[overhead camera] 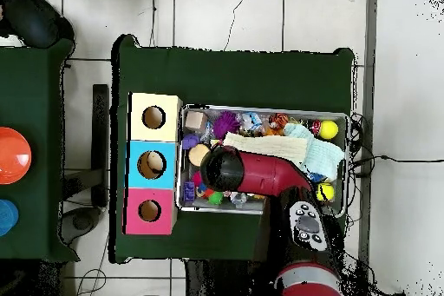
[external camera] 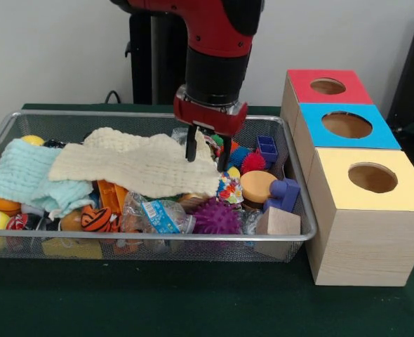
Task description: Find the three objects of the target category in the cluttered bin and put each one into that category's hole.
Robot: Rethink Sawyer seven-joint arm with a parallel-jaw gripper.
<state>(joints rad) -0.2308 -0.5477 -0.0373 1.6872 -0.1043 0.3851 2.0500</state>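
Note:
The wire mesh bin (external camera: pixel 193 238) lies across the table, full of toys and cloths; it also shows in the overhead view (overhead camera: pixel 264 108). My gripper (external camera: pixel 207 154) hangs inside the bin's right half, at the right edge of a cream cloth (external camera: pixel 133 166), with its two black fingers apart and nothing held. One whitish lump with confetti patches (external camera: pixel 228 189) lies just below the right finger, partly under the cloth's edge. I see no other confetti lumps. The yellow-topped box's hole (external camera: pixel 372 177) is at the near right, outside the bin, and shows in the overhead view (overhead camera: pixel 153 117). In the overhead view the arm hides the gripper.
A pale blue cloth (external camera: pixel 21 175) covers the bin's left. A purple spiky ball (external camera: pixel 216 217), a clear wrapper with a blue label (external camera: pixel 158 216), an orange disc (external camera: pixel 256 186), a blue block (external camera: pixel 285 193) and a wooden block (external camera: pixel 277 223) crowd the right. The blue-topped box (external camera: pixel 347 125) and the red-topped box (external camera: pixel 326 86) stand behind the yellow one.

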